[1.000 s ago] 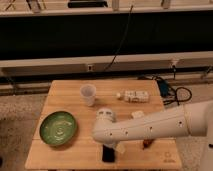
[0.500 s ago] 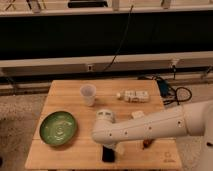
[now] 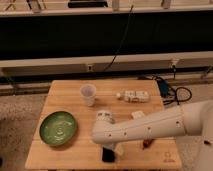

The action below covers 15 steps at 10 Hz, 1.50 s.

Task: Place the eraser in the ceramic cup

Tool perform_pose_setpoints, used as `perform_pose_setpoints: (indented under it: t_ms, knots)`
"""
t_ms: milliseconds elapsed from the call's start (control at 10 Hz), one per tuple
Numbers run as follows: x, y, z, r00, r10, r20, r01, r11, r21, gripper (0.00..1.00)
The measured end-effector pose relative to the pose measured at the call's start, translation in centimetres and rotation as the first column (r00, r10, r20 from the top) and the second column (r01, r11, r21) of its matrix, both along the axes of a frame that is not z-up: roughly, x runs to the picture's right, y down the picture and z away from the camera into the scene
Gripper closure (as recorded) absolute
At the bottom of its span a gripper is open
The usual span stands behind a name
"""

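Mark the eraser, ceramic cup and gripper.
eraser (image 3: pixel 108 158), camera view, its visible lower end
ceramic cup (image 3: pixel 88 95), camera view, front wall
gripper (image 3: pixel 107 148), camera view, tip of the arm (image 3: pixel 150 127), just above the eraser

no legible txt, no labels/nos. readable

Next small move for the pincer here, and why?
Probably close the pincer on the eraser. It hangs open right over the black block, which lies flat near the front edge of the table, not yet lifted. The ceramic cup stands apart, farther back, so the lift and carry should come only after a grip.
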<state>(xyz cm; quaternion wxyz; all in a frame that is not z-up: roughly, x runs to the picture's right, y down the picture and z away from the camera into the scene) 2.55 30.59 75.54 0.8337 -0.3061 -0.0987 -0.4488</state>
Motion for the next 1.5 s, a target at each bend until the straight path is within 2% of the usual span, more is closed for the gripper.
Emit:
perform_pose_setpoints:
  t_ms: [1500]
  knots:
    - [-0.84, 0.98, 0.65, 0.999, -0.010, 0.030, 0.010, 0.9998, -0.014, 0.22]
